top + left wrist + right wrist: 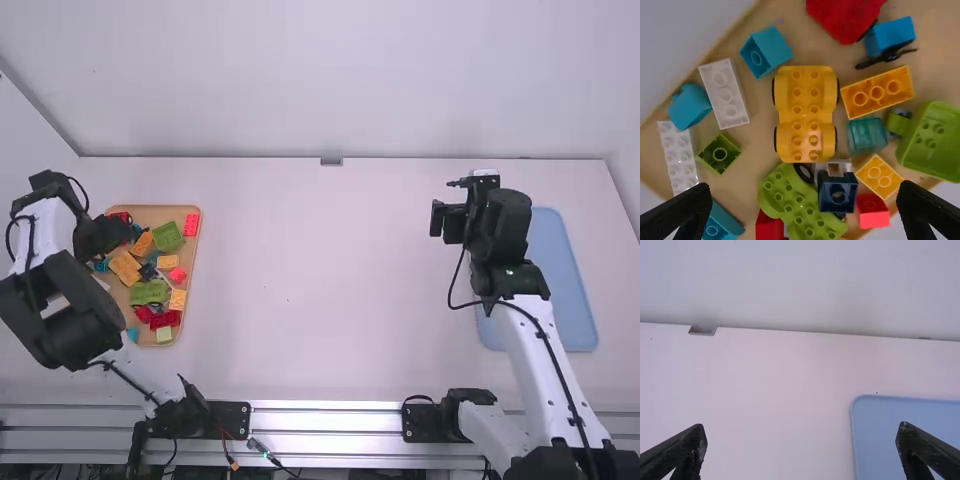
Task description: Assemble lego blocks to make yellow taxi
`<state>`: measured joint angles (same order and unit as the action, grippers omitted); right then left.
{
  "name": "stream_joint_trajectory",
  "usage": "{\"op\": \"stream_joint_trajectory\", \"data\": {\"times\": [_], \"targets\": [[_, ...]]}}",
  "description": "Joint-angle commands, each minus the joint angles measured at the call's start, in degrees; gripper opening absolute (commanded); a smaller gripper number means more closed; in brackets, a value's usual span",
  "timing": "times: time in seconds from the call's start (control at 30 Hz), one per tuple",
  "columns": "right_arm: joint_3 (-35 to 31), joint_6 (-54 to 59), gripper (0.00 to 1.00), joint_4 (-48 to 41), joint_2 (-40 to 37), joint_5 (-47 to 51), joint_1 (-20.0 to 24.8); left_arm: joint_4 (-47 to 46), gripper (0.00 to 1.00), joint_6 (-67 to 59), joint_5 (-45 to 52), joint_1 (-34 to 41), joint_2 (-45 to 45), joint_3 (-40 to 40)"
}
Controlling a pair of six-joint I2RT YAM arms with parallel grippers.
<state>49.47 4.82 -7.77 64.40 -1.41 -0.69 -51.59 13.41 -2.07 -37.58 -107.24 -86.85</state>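
Hovering wide open over the brick tray [155, 213]

My left gripper [104, 233] hides part of the tray in the high view; a red piece [844, 16] is cut off in the left wrist view. The yellow wheeled base [806, 114] lies in the tray, long axis slanting to its edge; I cannot tell its front. My right gripper [503, 217], also spread, is near the blue mat [563, 290].

bright, even light | soft, faint shadows | glare on metal rail [325, 421]
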Motion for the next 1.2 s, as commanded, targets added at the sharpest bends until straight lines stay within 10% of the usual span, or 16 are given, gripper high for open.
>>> {"op": "stream_joint_trajectory", "data": {"times": [0.0,1.17], "targets": [[1.9,0.1,0.99,-0.1,0.4,0.0,-0.4,-0.2,0.99,-1.3,-0.3,-0.3,-2.7,-0.9],[1.9,0.2,0.99,0.0,0.4,0.0,-0.7,18.1,0.81,-5.2,0.1,-0.3,-7.2,15.3]]}}
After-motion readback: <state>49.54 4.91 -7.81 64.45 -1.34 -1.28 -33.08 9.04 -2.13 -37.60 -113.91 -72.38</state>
